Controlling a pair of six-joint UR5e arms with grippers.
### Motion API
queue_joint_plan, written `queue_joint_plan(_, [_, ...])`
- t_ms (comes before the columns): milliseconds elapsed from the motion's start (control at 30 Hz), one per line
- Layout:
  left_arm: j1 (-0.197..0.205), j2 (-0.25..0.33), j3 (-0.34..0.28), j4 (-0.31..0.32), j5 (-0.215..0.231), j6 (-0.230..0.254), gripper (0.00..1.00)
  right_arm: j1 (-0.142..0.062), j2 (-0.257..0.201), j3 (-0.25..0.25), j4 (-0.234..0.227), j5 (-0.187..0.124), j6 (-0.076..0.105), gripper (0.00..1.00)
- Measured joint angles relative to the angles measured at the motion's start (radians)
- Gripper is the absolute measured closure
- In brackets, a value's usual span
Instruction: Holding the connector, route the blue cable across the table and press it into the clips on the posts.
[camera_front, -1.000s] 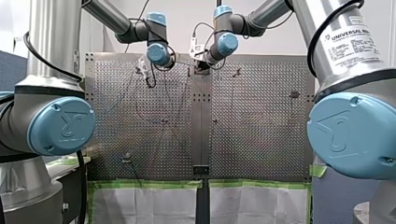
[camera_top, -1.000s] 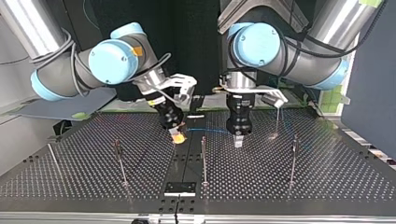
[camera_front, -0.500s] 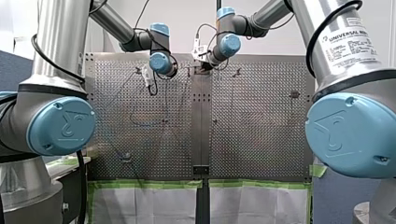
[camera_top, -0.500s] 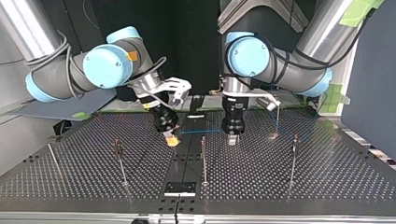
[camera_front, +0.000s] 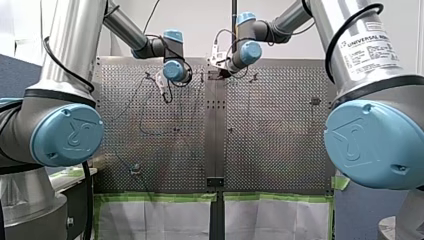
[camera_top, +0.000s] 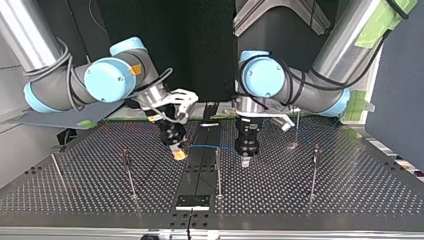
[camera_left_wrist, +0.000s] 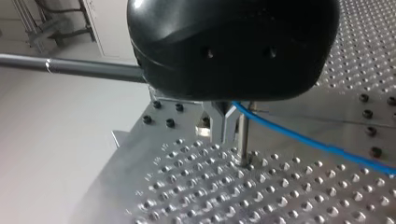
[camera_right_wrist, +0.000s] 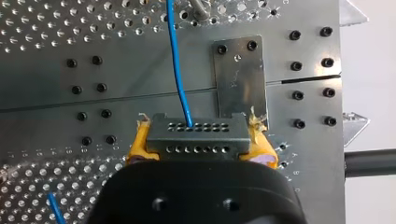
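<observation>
Connector (camera_right_wrist: 196, 138): grey, long axis crosswise, clamped between the yellow pads (camera_right_wrist: 137, 148) of right hand (camera_right_wrist: 198, 143), pin face pointing ahead.
Blue cable (camera_top: 210, 147): runs level above mid-table (camera_top: 300, 200), from connector to left hand (camera_left_wrist: 224, 130), whose fingers are narrow and pinch it.

Perforated metal table (camera_right_wrist: 140, 79): brushed, matt grey. Grey holed connector block (camera_right_wrist: 196, 138) between the yellow rubbery pads (camera_right_wrist: 138, 144) of my right gripper (camera_right_wrist: 200, 144): dull finish, pad edges frayed. Thin blue cable (camera_right_wrist: 176, 65): smooth plastic sheath. My left gripper (camera_left_wrist: 223, 128): glossy black plastic shell. Slim steel post (camera_left_wrist: 242, 140) beside its fingers: polished.
</observation>
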Motion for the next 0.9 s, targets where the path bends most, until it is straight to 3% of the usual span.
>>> queue_joint_plan(433, [0.009, -0.115, 0.100, -0.026, 0.004, 0.000, 1.00, -0.046, 0.027, -0.010, -0.030, -0.051, 0.027, 1.00])
queue_joint_plan(667, [0.023, -0.123, 0.142, -0.041, 0.004, -0.001, 1.00, -0.079, 0.051, -0.033, -0.037, -0.078, 0.045, 1.00])
queue_joint_plan(900, [0.038, -0.124, 0.149, -0.048, 0.007, -0.002, 1.00, -0.108, 0.068, -0.047, -0.038, -0.096, 0.050, 1.00])
